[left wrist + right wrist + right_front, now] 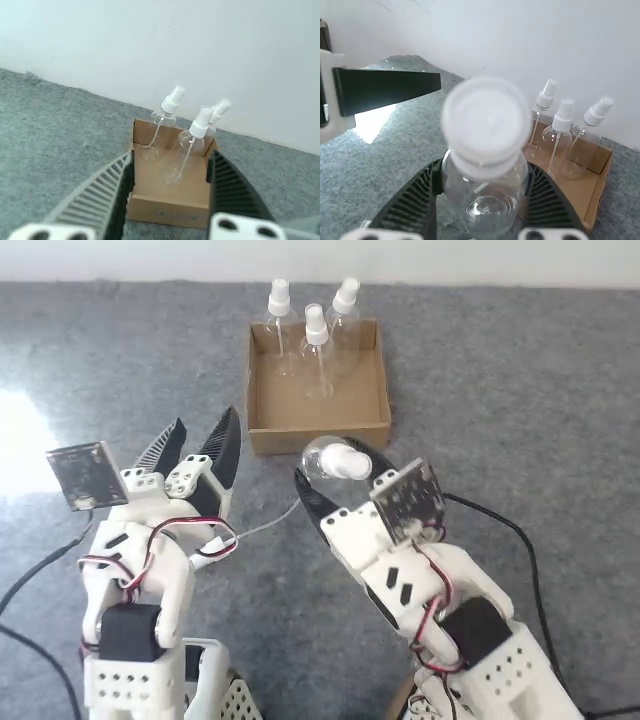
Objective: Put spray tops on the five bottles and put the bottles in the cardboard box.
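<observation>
The cardboard box (318, 436) sits at the far middle of the table, and three clear bottles with white spray tops (316, 330) stand in its far half. My right gripper (338, 472) is shut on a fourth clear bottle (322, 455) with a white spray top (350, 464), held just in front of the box's near wall. In the right wrist view this bottle (485, 200) sits between the fingers, its white top (485, 120) facing the camera. My left gripper (205, 420) is open with nothing in it, left of the box's near corner. Its jaws (170, 157) frame the box (170, 210).
A thin white strand (265, 525) lies on the grey table between the two arms. A white wall runs behind the box. The left arm's black finger (390, 85) shows in the right wrist view, beside the held bottle. Bare tabletop lies left and right of the box.
</observation>
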You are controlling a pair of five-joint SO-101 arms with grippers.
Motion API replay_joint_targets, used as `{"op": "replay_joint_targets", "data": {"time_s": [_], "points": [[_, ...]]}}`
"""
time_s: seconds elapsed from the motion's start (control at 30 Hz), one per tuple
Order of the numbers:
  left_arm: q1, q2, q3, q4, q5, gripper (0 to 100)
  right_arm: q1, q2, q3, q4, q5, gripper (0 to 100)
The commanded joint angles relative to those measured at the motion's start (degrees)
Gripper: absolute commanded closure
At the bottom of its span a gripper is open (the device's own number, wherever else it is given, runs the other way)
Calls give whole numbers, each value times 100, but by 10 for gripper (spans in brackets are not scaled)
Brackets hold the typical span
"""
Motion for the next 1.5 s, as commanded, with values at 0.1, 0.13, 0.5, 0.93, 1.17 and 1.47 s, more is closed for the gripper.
{"op": "replay_joint_targets", "data": {"time_s": [0.1,0.13,0.5,0.93,1.17,1.47], "points": [[-26,-62,-286,-158,62,782,66,1077,-967,-22,62,919],[-26,-62,-286,-158,62,782,66,1182,-1064,-31,62,919],[-598,-62,-295,-308,132,783,75,2440,-2154,-31,62,919],[-1081,-62,-312,-334,756,783,462,4259,-3068,-1165,62,919],[-1090,-62,-312,-334,756,783,532,5481,-3692,-1569,62,916],[-1090,-62,-312,-334,747,783,734,6774,-4211,-2431,62,915]]}}
